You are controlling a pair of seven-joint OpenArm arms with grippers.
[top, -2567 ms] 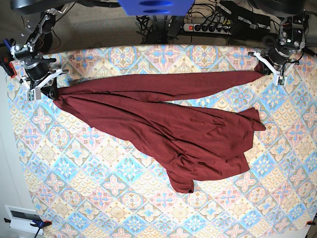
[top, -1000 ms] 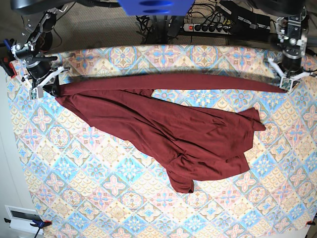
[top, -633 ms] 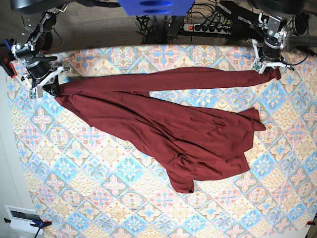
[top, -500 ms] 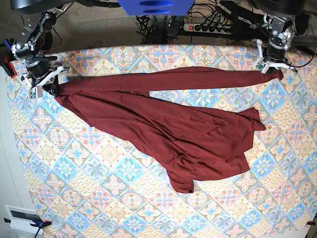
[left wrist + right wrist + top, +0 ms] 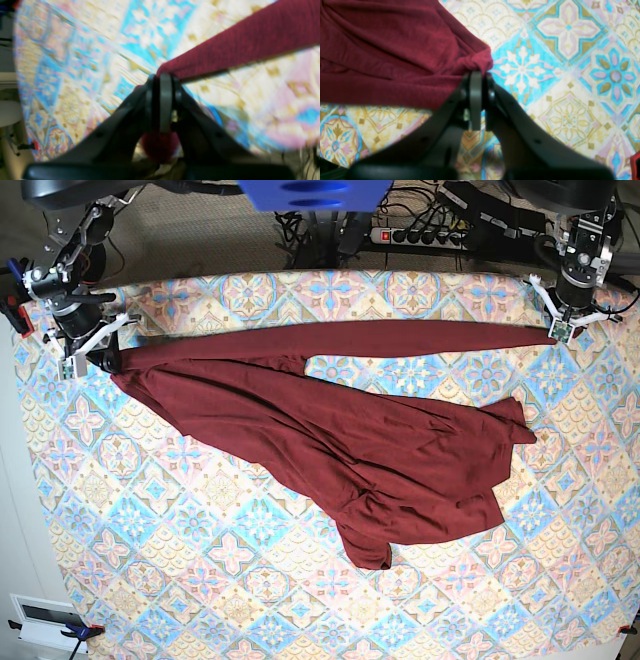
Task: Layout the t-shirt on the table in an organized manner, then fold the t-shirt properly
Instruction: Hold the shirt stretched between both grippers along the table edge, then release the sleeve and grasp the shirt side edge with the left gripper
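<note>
T-shirt (image 5: 330, 435): dark maroon, lying crumpled across the middle of the table (image 5: 200, 580); its bulk spreads diagonally from the far left corner toward the right-centre, with one rounded end reaching toward the near edge.
Stretched strip: one narrow band of the shirt runs along the far edge, pulled taut between the two claws.
Left claw (image 5: 563, 330): at the far right corner in the base view; its wrist view shows the jaws pressed together on the tip of the maroon strip, a bunch of cloth showing behind them.
Right claw (image 5: 95, 360): at the far left corner; jaws clamped on a gathered corner of the shirt, folds fanning out from the pinch.
Table: covered in blue, pink and cream tile-pattern cloth.
</note>
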